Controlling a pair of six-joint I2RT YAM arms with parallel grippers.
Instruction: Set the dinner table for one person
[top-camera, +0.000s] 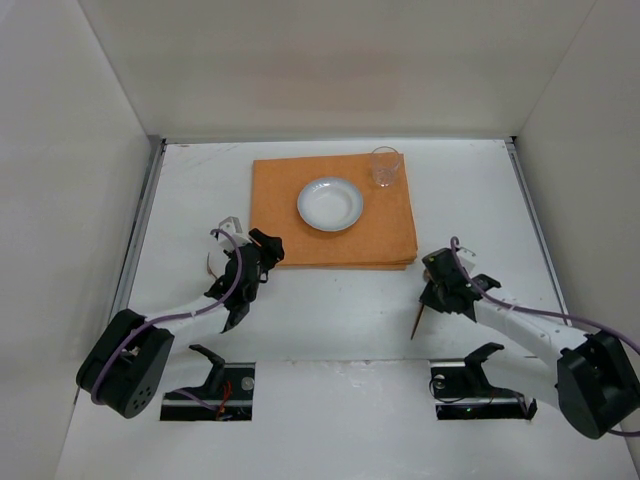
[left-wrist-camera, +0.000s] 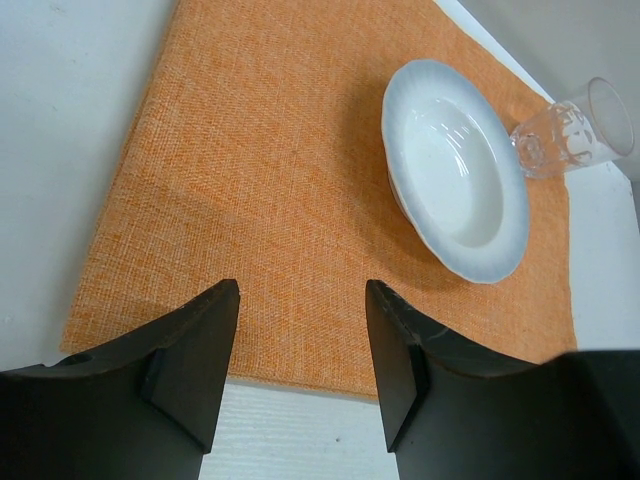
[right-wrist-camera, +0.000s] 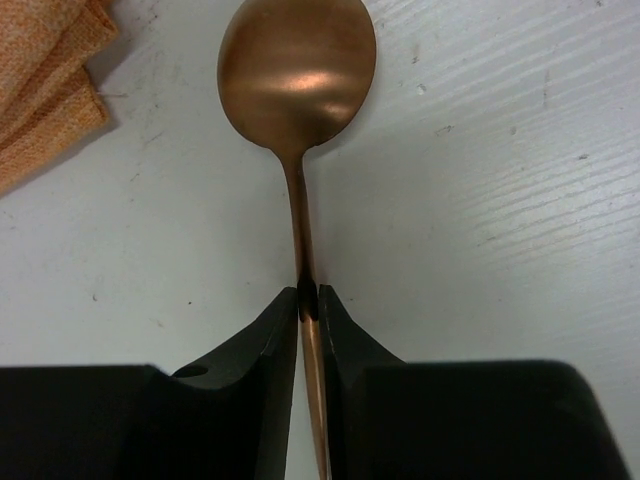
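The dinner table (top-camera: 330, 320) is a white tabletop with metal side rails. An orange cloth mat (top-camera: 290, 215) lies at its far middle, with a white deep plate (top-camera: 330, 204) and a clear glass (top-camera: 384, 167) on it. My left gripper (top-camera: 268, 246) is open and empty at the mat's near left edge. The left wrist view shows the mat (left-wrist-camera: 270, 170), the plate (left-wrist-camera: 455, 185) and the glass (left-wrist-camera: 565, 130) beyond that gripper (left-wrist-camera: 302, 300). My right gripper (right-wrist-camera: 309, 295) is shut on the handle of a copper spoon (right-wrist-camera: 297, 75). In the top view it (top-camera: 432, 275) sits just off the mat's near right corner.
The spoon's handle (top-camera: 416, 322) sticks out behind the right gripper toward the near edge. The mat's folded corner (right-wrist-camera: 50, 80) lies left of the spoon bowl. White walls enclose the table on three sides. The two arm bases (top-camera: 210, 385) stand at the near edge.
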